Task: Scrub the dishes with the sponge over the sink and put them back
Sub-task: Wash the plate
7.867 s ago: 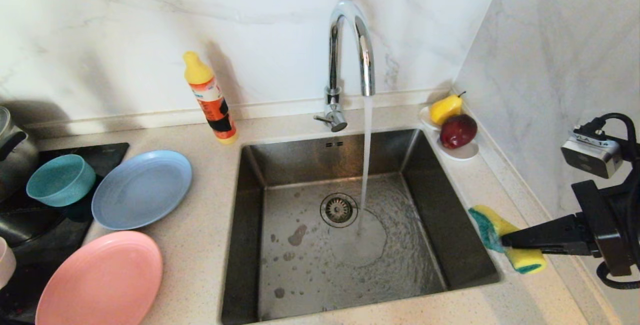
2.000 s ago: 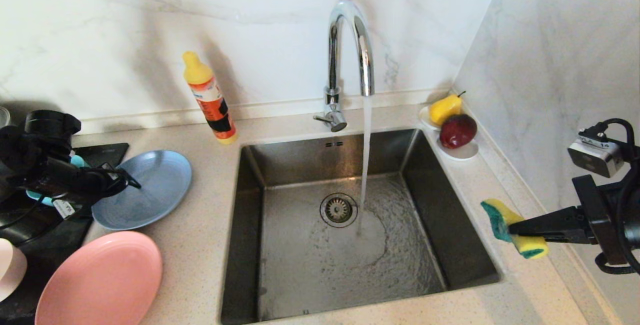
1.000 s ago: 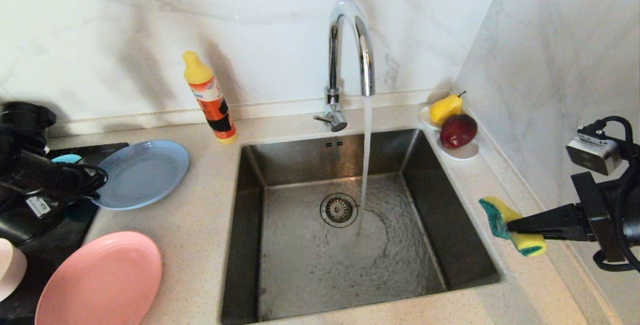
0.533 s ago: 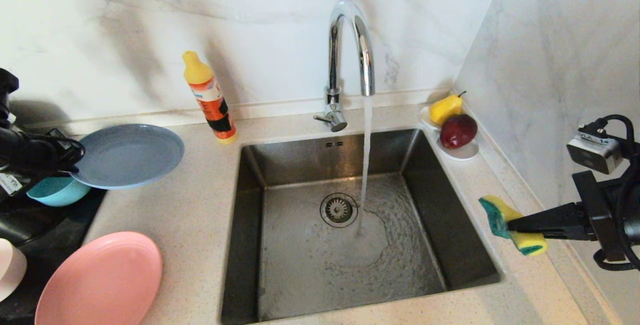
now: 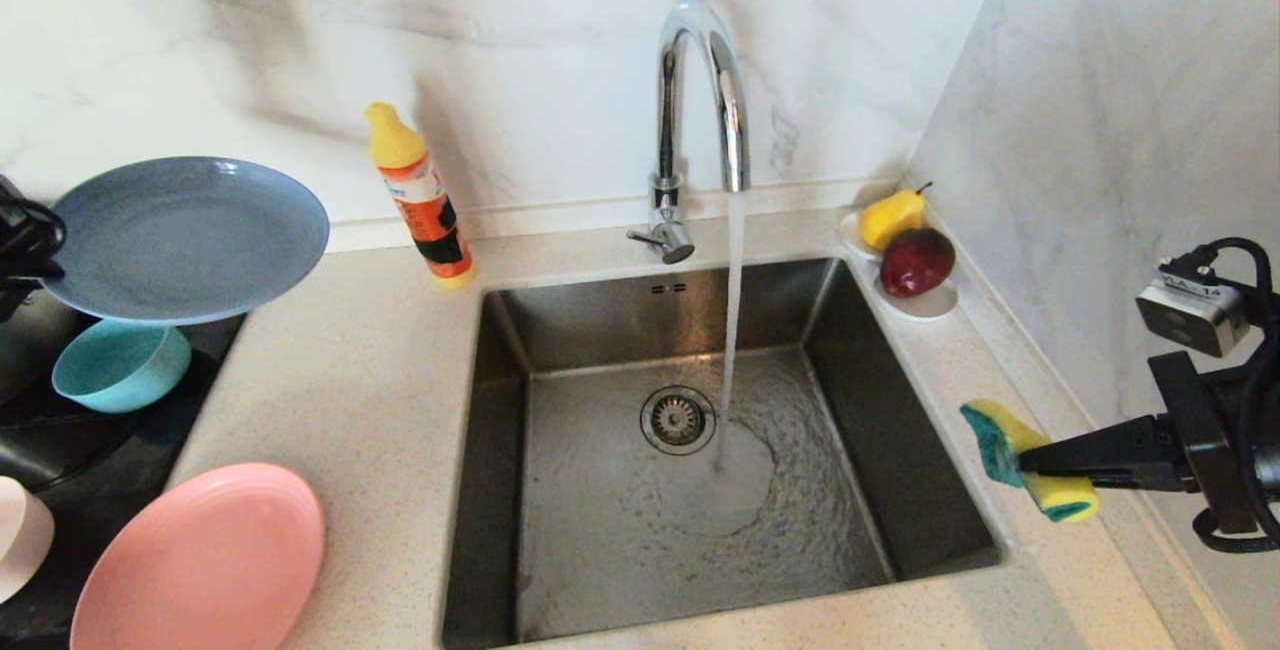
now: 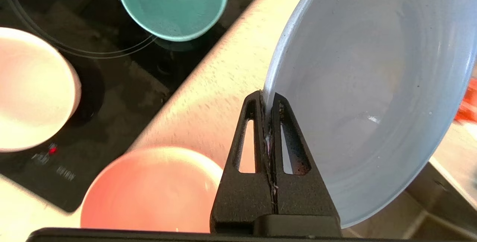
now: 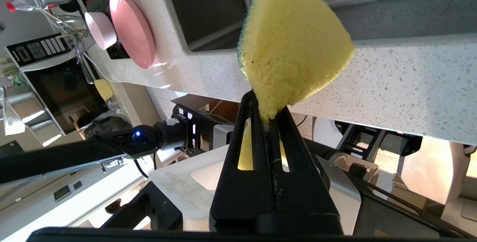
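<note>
My left gripper [image 6: 267,98] is shut on the rim of the grey-blue plate [image 5: 185,238] [image 6: 372,96] and holds it in the air at the far left, above the teal bowl [image 5: 120,362] [image 6: 172,3]. The salmon-pink plate [image 5: 200,562] [image 6: 149,190] lies on the counter at the front left, with the pale pink bowl [image 5: 18,535] [image 6: 31,85] beside it on the cooktop. At the sink's right rim, my right gripper [image 5: 1015,458] [image 7: 266,108] is shut on the yellow and green sponge [image 5: 1025,470] [image 7: 292,44]. Water runs from the faucet [image 5: 700,100] into the steel sink [image 5: 600,530].
An orange detergent bottle [image 5: 418,198] stands on the counter left of the faucet. A small white dish [image 5: 925,302] with a pear and an apple sits at the sink's back right corner. The black cooktop [image 5: 70,460] fills the far left. Marble walls close the back and right.
My left arm has lifted the grey-blue plate off the counter, up and to the left, uncovering the teal bowl. The right gripper with the sponge has stayed put.
</note>
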Tool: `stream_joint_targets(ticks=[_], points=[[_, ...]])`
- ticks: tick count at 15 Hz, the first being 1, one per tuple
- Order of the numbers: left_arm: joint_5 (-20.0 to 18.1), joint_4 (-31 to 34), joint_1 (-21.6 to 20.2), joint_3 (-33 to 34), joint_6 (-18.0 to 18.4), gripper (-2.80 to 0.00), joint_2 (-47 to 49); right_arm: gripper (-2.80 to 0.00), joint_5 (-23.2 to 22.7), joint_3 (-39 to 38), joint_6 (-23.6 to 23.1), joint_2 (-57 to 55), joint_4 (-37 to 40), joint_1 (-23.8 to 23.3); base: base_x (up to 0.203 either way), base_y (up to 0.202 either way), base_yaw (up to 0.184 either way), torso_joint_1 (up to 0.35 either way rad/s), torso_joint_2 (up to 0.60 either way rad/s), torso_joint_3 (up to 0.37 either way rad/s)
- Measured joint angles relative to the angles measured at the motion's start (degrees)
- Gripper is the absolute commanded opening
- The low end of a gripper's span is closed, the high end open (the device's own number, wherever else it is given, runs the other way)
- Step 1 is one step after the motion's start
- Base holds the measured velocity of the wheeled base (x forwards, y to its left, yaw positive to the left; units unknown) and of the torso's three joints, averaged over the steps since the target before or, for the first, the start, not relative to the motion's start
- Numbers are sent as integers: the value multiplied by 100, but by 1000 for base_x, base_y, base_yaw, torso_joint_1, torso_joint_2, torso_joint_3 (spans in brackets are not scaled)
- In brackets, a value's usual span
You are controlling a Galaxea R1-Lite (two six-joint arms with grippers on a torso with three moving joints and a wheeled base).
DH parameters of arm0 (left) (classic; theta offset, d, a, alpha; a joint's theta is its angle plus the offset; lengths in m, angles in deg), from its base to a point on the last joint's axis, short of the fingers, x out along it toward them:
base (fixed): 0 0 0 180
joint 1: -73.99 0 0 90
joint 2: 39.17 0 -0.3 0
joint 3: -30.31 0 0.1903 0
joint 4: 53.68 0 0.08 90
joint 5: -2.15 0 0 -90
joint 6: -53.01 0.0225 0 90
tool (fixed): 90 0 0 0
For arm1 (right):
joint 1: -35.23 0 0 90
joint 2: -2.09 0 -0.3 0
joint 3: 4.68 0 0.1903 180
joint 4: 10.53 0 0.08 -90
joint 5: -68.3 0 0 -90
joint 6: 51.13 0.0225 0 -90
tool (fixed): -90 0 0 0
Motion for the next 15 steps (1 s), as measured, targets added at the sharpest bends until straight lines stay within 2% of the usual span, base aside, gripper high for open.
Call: stream_joint_targets(ticks=[2,5,6,8,10,13,15], points=[[-173,209,1,-51,13,-280,-390,-280,4,-24,5,17,11,0,0,0,0,0,0,0],[-780,560,88,-130,2,-280,-943,-280,2,-33,7,52,13,-6,0,0,0,0,0,0],[-924,700,273,-162,0,-280,-1083,-280,-2,-33,7,65,13,-9,0,0,0,0,0,0],[-950,913,913,-209,5,-280,-1272,-280,-5,-33,2,106,12,-11,0,0,0,0,0,0],[-686,978,1753,-223,10,-280,-1332,-280,-5,-33,-4,188,7,-33,0,0,0,0,0,0],[147,967,3128,-185,-23,-280,-1128,-280,-7,-83,-9,346,-21,-87,0,0,0,0,0,0],[574,944,3951,-165,-155,-280,-817,-280,-5,-110,-9,463,-33,-156,0,0,0,0,0,0]])
